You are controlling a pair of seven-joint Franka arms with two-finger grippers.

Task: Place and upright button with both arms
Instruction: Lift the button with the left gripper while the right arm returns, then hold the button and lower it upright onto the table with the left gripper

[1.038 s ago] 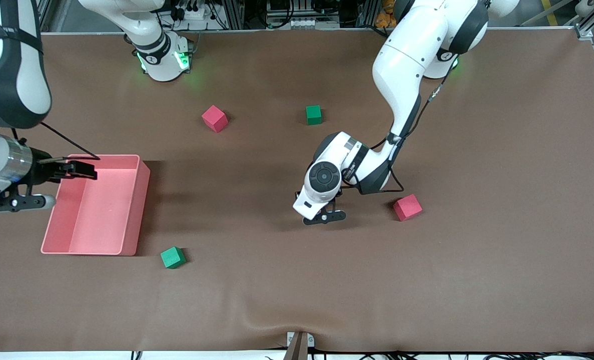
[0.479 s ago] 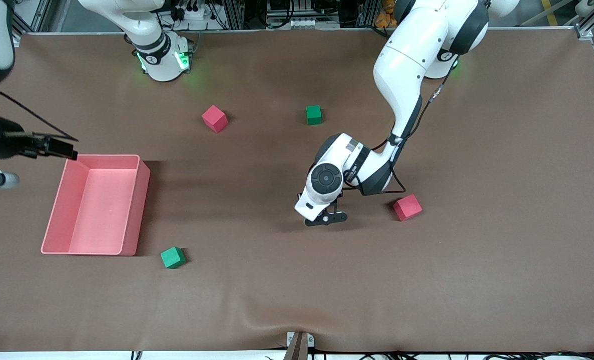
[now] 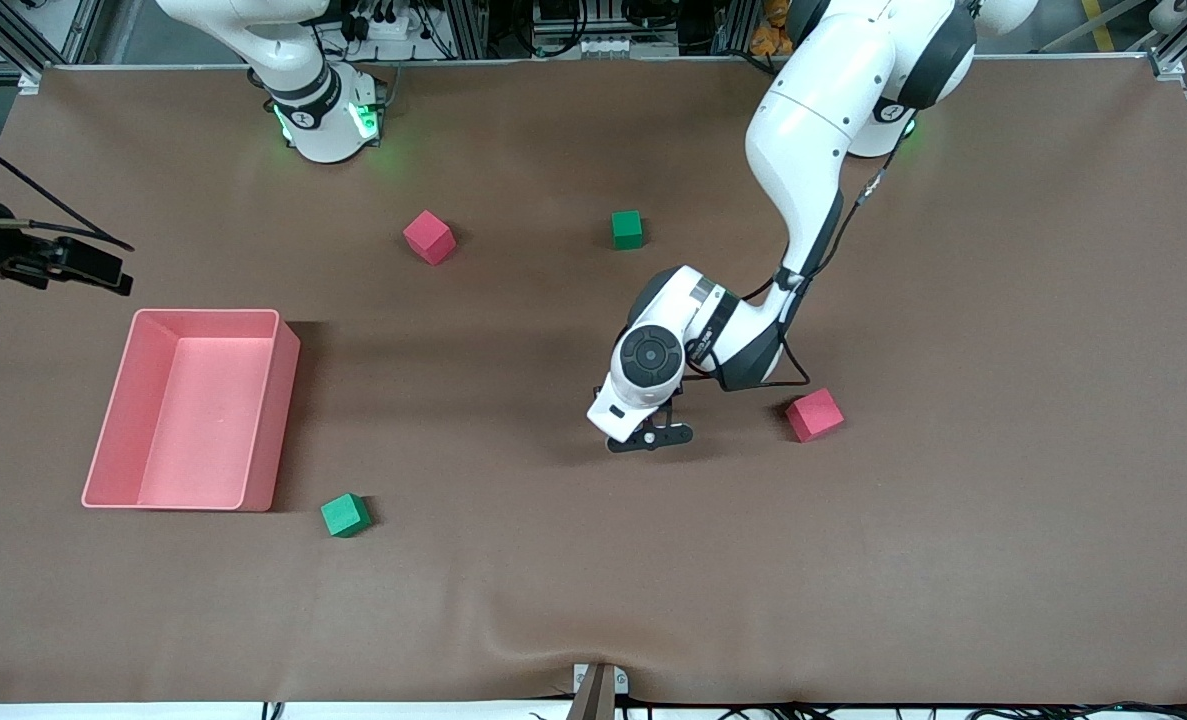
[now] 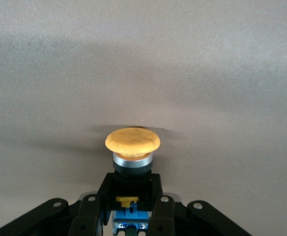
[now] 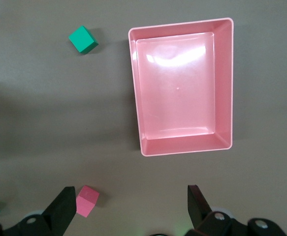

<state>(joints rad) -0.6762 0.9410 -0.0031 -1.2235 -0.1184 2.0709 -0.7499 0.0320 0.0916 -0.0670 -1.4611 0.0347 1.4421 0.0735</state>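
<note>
The button shows in the left wrist view, with an orange cap (image 4: 132,141), a black body and a blue base. My left gripper (image 4: 132,186) is shut on its black body, with the cap pointing away from the wrist and a thin shadow under it on the brown mat. In the front view the left gripper (image 3: 650,435) is low over the middle of the table, and the hand hides the button. My right gripper (image 3: 93,268) is open and empty, up in the air at the right arm's end of the table. Its open jaws show in the right wrist view (image 5: 131,206).
A pink tray (image 3: 288,400) lies empty toward the right arm's end and shows in the right wrist view (image 5: 182,148). Red cubes (image 3: 429,237) (image 3: 814,415) and green cubes (image 3: 627,229) (image 3: 345,515) lie scattered. The second red cube is beside the left hand.
My right gripper has moved off the pink tray toward the table's edge at the right arm's end. The left gripper has barely moved.
</note>
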